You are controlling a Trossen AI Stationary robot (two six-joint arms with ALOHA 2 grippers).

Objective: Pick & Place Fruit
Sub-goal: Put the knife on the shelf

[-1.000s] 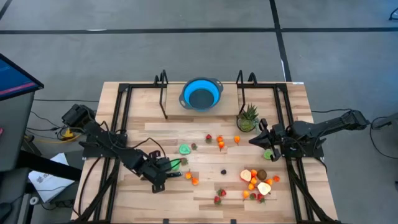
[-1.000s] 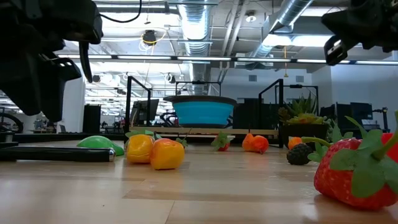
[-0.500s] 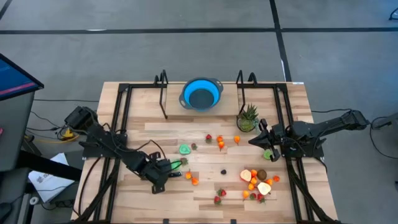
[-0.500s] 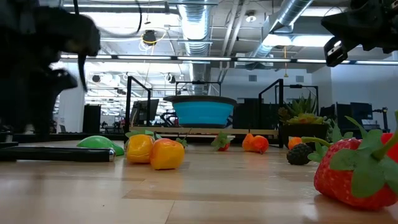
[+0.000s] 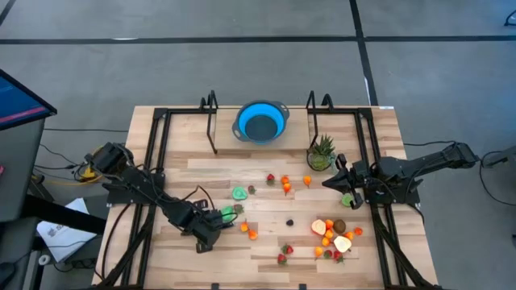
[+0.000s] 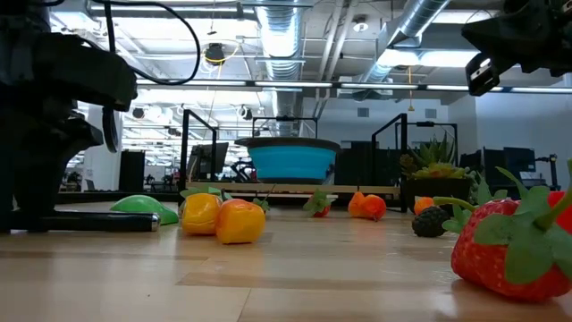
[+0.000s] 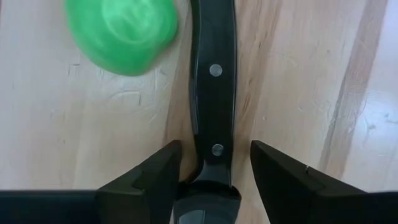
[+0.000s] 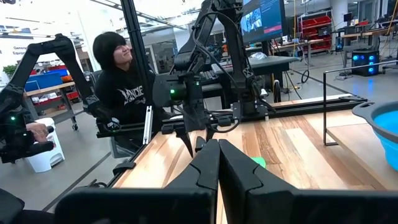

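Glossy green fruit (image 7: 121,34) (rounded, smooth) beside a black knife handle (image 7: 213,93)

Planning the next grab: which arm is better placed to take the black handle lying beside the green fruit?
Left. The left tool straddles the black handle with fingers open, next to the green fruit. The right tool is shut and far off.

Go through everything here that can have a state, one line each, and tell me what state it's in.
left gripper: open, fingers straddling a black handle lying flat on the table.
right gripper: shut, empty, held above the table.
blue bowl: upright, nothing visible inside.
green fruit: on the table, beside the handle.
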